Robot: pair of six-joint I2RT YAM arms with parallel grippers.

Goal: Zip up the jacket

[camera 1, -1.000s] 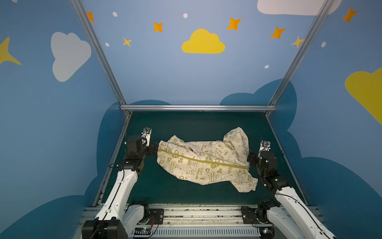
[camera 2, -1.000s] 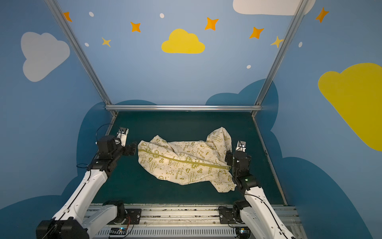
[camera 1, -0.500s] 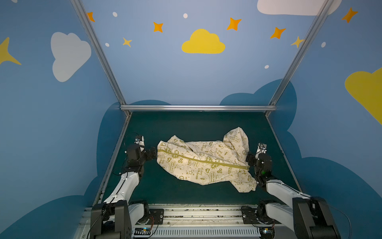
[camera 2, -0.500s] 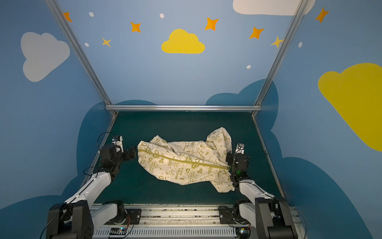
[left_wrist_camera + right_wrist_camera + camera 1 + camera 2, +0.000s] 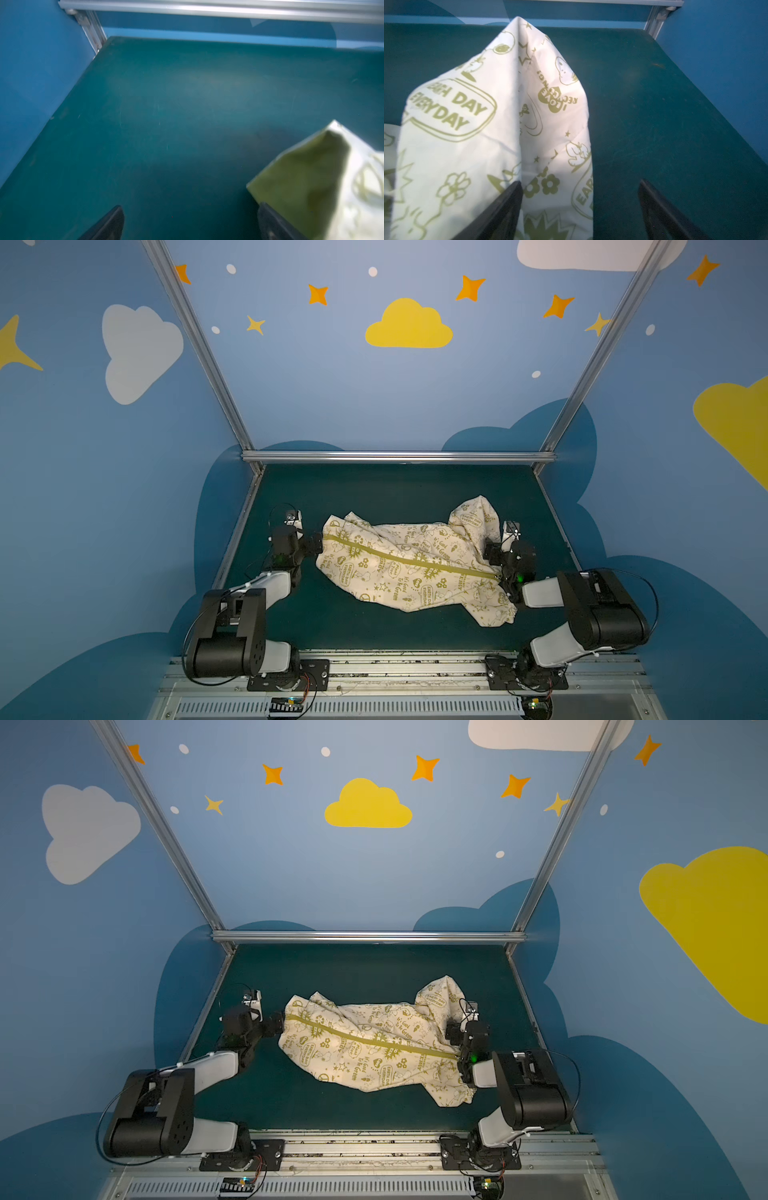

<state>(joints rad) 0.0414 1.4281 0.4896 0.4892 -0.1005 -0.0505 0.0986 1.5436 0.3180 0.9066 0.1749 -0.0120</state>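
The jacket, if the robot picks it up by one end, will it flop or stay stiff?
Probably floppy: the jacket lies crumpled in soft folds, with one end bunched into a peak. It is likely light, since the fabric looks thin. Its zipper may keep the front a bit straighter.

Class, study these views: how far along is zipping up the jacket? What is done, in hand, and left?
Done: the zipper looks closed along the jacket, which lies on the table. In hand: nothing; the left gripper and the right gripper are both open at the jacket's two ends. Left: seemingly only pulling the arms clear; the zipper's end by the right gripper is hard to see.
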